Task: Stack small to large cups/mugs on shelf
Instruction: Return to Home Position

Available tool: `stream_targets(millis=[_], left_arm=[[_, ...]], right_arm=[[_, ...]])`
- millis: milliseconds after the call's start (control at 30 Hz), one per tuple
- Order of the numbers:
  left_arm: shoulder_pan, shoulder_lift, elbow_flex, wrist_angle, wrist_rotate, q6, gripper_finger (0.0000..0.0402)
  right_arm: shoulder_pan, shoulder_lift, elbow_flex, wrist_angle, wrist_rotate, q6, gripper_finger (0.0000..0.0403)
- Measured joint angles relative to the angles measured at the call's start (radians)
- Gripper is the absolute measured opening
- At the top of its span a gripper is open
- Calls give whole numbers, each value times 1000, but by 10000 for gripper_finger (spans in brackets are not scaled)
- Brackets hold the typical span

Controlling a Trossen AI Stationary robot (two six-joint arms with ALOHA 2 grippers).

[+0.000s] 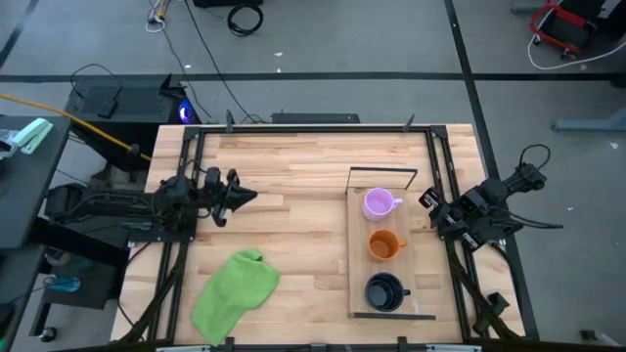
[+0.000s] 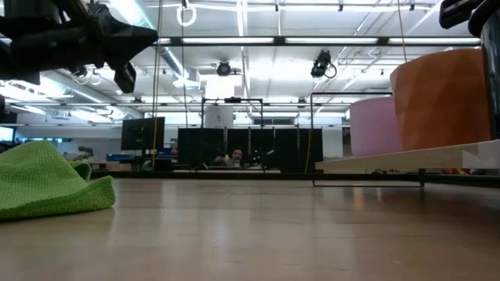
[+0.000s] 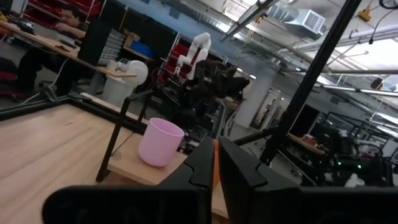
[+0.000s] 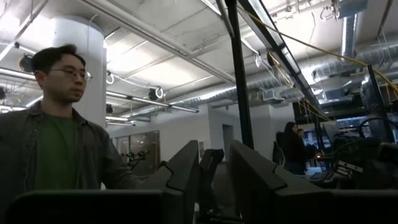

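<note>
High view shows the shelf (image 1: 358,256) lying on the right part of the table (image 1: 293,161), its long side running from the picture's top toward its bottom. 3 mugs stand upright on it in 1 row, each apart from the next. The purple mug (image 1: 378,203) is at the top end, the orange mug (image 1: 383,245) in the middle and the black mug (image 1: 383,291) at the bottom end. All 3 handles turn toward the right arm's side.

The left gripper (image 1: 245,197) hovers over the table's left part, well apart from the shelf and pointing toward it. Its 2 fingers sit almost together, with only a thin slit in the left wrist view, and grip nothing.

The right gripper (image 1: 427,200) hangs just beside the shelf's right side, near the purple mug. In the right wrist view its fingers stand apart with a clear gap and hold nothing.

A green cloth (image 1: 235,291) lies crumpled on the table's lower left. A person (image 4: 56,130) shows in the room beyond.
</note>
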State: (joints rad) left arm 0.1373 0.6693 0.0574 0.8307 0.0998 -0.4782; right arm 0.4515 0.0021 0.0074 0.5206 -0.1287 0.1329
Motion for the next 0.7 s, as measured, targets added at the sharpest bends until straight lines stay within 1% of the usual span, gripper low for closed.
stream_targets(millis=[167,333,433,700], left_arm=[[-7,12,0,1,-20,12,25],[2,21,0,18,-25,26,32],[28,-10,0,65,-26,45,36],[51,-84,0,77,-13,71,28]], right_arm=[[0,0,0,2,0,3,98],[0,0,0,3,0,6,98],[0,0,0,4,0,6,98],[0,0,0,4,1,21,98]])
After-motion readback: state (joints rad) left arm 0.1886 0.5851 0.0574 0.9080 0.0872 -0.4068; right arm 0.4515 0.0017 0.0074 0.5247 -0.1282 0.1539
